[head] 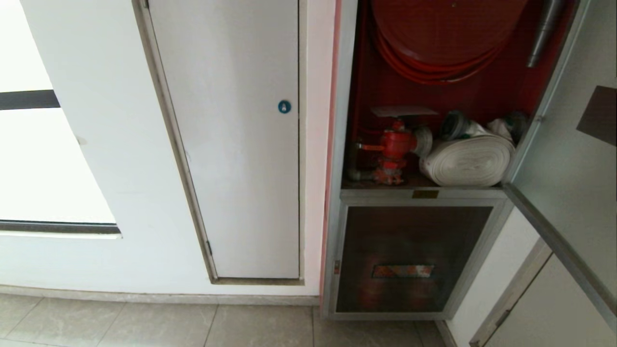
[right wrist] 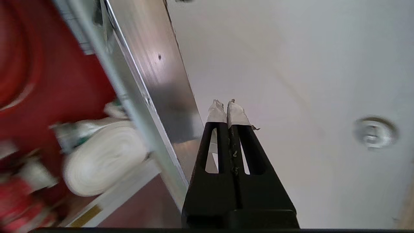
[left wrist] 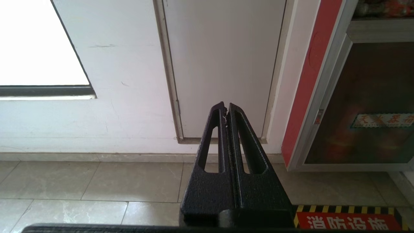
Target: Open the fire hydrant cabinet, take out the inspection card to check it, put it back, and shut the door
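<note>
Two arms, and only my right one is near the job: the fire hydrant cabinet (head: pixel 424 159) stands open, its door (head: pixel 573 159) swung out on my right, long edge running upright. My right gripper (right wrist: pixel 227 105), pressed shut and empty, points at the pale door panel beside the frame, the compartment off to one side. My left gripper (left wrist: pixel 225 108), also closed on nothing, hangs low facing the white door (left wrist: pixel 223 64); I can't spot the inspection card.
</note>
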### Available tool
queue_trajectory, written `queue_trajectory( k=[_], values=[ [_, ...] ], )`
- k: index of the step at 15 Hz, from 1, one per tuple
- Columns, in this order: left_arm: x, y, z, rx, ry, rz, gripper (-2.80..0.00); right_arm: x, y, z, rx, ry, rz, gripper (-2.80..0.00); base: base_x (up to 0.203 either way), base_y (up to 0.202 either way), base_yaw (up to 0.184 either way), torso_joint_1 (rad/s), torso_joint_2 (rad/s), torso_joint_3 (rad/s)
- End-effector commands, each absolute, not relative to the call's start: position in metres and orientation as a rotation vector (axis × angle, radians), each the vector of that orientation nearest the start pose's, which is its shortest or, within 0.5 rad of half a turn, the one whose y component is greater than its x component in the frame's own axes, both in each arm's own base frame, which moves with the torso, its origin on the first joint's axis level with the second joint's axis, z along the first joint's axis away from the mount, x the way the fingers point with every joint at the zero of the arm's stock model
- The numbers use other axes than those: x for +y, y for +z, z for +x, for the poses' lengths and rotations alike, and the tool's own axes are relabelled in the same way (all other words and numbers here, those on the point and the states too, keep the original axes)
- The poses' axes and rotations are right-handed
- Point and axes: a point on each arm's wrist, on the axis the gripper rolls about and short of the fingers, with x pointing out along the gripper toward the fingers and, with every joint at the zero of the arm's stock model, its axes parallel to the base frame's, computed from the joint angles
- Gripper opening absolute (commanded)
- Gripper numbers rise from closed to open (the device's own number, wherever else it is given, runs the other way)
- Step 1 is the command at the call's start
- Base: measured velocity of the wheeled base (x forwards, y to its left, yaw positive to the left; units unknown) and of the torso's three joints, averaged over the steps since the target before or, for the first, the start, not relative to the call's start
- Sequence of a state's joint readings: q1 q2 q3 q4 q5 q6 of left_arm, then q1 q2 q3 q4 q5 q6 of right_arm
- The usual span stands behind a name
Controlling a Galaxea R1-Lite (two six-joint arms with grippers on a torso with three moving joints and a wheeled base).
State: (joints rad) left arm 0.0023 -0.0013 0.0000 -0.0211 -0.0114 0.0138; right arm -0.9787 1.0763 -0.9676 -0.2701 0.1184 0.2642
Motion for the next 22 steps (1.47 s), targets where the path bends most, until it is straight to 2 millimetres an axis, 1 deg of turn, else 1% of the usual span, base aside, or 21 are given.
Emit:
queue_trajectory(
  k=[1,6,9,14,16,20,22],
  values=[
    [0.0,0.076,-0.022,-0.015,-0.008,0.014,-2.8,-0.103,0.338,0.084,-0.264,-0.753,0.16,-2.8,0.0,0.0,0.0,0.0,0.0,0.0],
    [0.0,0.076,-0.022,-0.015,-0.008,0.014,-2.8,-0.086,0.341,0.092,-0.261,-0.624,0.152,-2.8,0.0,0.0,0.0,0.0,0.0,0.0],
    [0.0,0.076,-0.022,-0.015,-0.008,0.014,-2.8,-0.066,0.342,0.102,-0.251,-0.447,0.164,-2.8,0.0,0.0,0.0,0.0,0.0,0.0],
    [0.0,0.076,-0.022,-0.015,-0.008,0.014,-2.8,-0.042,0.34,0.118,-0.205,-0.164,0.16,-2.8,0.0,0.0,0.0,0.0,0.0,0.0],
    [0.0,0.076,-0.022,-0.015,-0.009,0.014,-2.8,-0.037,0.336,0.134,-0.164,-0.071,0.174,-2.8,0.0,0.0,0.0,0.0,0.0,0.0],
    [0.0,0.076,-0.022,-0.015,-0.008,0.014,-2.8,-0.03,0.329,0.173,-0.077,0.063,0.194,-2.8,0.0,0.0,0.0,0.0,0.0,0.0],
    [0.0,0.076,-0.022,-0.015,-0.009,0.014,-2.8,-0.026,0.329,0.196,-0.043,0.133,0.201,-2.8,0.0,0.0,0.0,0.0,0.0,0.0]
  ],
)
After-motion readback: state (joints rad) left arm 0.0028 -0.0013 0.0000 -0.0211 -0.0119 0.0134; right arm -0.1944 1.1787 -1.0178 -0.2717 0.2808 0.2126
